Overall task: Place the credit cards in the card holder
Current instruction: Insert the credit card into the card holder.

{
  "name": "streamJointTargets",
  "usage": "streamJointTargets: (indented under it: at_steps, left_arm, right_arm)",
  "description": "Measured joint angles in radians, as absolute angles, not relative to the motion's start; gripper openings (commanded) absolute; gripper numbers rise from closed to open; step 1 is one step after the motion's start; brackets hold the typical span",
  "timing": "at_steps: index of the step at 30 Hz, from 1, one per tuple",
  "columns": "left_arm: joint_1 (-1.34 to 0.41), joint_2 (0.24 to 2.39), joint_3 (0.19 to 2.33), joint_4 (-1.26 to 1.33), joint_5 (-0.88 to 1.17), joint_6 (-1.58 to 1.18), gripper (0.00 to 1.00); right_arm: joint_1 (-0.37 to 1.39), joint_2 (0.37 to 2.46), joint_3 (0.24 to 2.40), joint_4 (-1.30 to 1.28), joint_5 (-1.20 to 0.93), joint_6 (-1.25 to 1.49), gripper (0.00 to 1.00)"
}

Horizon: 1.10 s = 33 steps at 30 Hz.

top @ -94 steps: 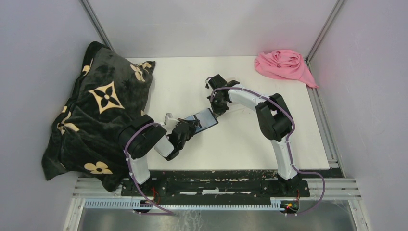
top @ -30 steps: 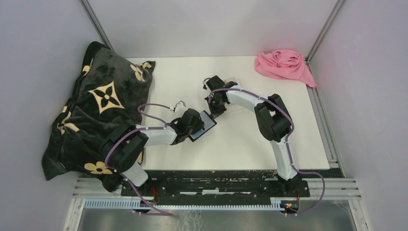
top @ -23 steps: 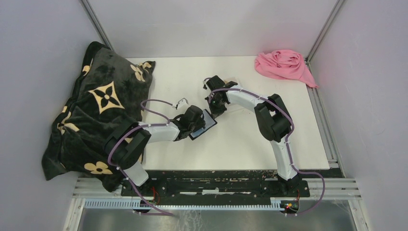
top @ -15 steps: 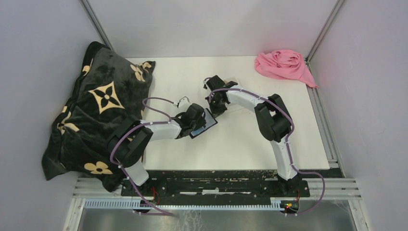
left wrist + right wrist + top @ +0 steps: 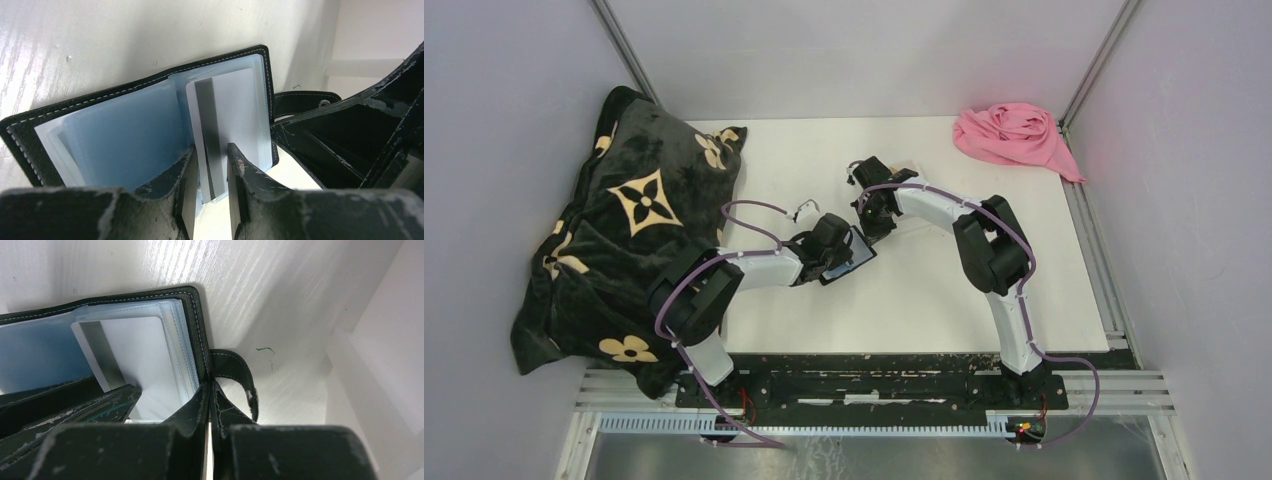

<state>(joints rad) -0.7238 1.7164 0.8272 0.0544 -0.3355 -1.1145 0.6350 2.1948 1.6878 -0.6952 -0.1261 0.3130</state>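
Centrally, card holder (image 5: 856, 258), credit card (image 5: 235, 115); white table (image 5: 924, 300); grey walls (image 5: 854, 50)

white table (image 5: 924, 290) | grey walls (image 5: 864, 50) | dark floral blanket (image 5: 624, 230) left | pink cloth (image 5: 1014, 135) far-right corner

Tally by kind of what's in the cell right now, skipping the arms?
card holder: 1
credit card: 1 visible, partly inside the holder
pink cloth: 1
black flower-print blanket: 1
white box: 1
Total: 5
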Motion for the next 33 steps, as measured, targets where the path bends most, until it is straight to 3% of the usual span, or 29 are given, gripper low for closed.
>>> streamJointTargets:
  at_steps: [8,15,33]
  left_arm:
    - [-0.724,1.728,0.848,0.036,-0.334,-1.114,0.04]
    - [-0.723,1.730,0.852,0.028,-0.334,-1.114,0.03]
    - [-0.723,1.711,0.852,-0.004,-0.339,-1.114,0.32]
  right_arm:
    - [0.638,2.193,1.684,-0.693,-0.116,0.312,0.05]
    - [0.638,2.192,1.684,-0.693,-0.114,0.310,0.05]
    - [0.641,2.192,1.684,-0.692,-0.113,0.309,0.05]
